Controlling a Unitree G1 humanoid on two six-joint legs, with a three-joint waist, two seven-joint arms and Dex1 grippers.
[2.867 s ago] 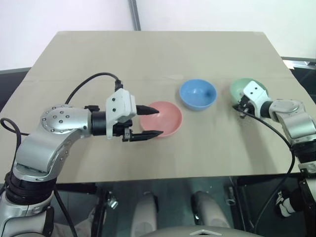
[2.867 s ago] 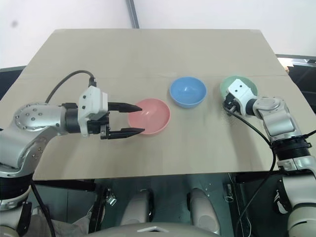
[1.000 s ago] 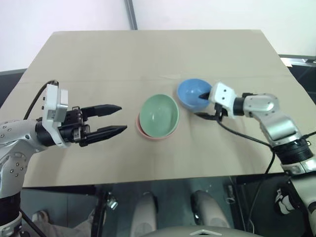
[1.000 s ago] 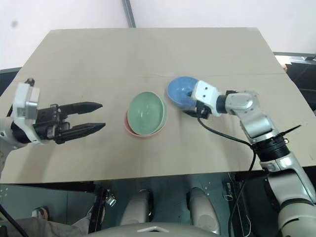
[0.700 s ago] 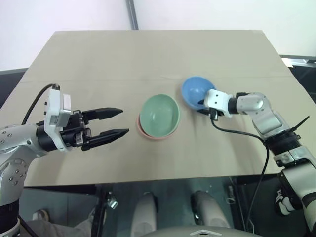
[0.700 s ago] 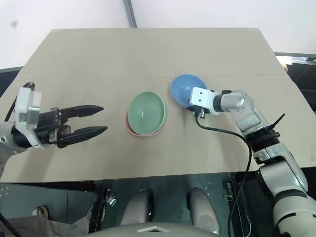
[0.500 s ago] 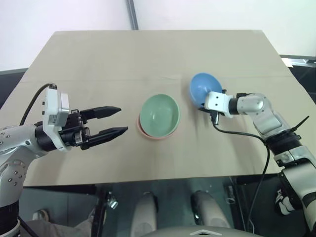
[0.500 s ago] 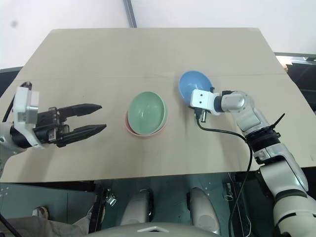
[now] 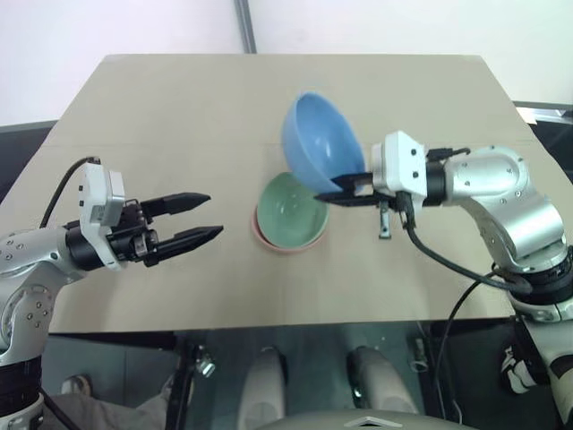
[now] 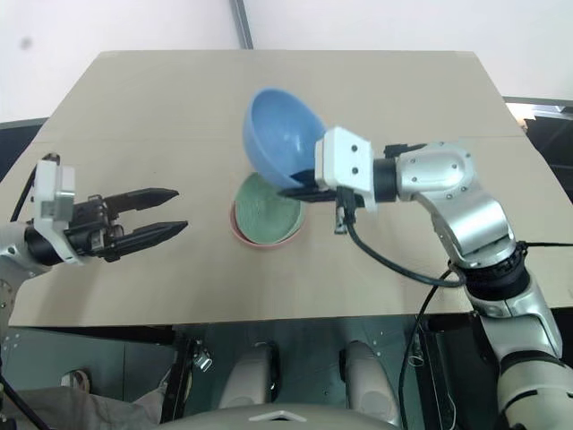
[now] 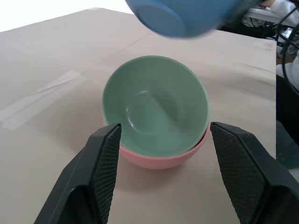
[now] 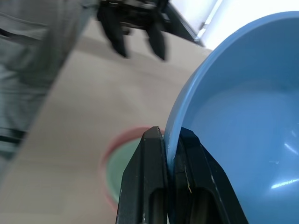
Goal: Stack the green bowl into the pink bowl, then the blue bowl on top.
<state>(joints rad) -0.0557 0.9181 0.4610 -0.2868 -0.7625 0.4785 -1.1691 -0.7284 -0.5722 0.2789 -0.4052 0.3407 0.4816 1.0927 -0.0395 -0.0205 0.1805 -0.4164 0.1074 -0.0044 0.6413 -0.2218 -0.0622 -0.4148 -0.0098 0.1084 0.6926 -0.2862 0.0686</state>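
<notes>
Here, the right tool [image 9: 345, 186] is clenched on the rim of the small round sky-blue plastic bowl [image 9: 320, 152], holding it tilted in the air. Just below that tool sits the pale mint-green plastic bowl [image 9: 291, 210], nested inside the salmon-pink plastic bowl [image 11: 161, 159] on the tan bench [image 9: 179, 107]. Well apart from the stack, the left tool [image 9: 208, 218] hangs released, fingers spread, pointing towards both nested bowls.

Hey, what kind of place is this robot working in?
Probably a robot test bench rather than a home: a bare tan table against a plain white wall, holding only plastic bowls, the green bowl nested in the pink bowl.
</notes>
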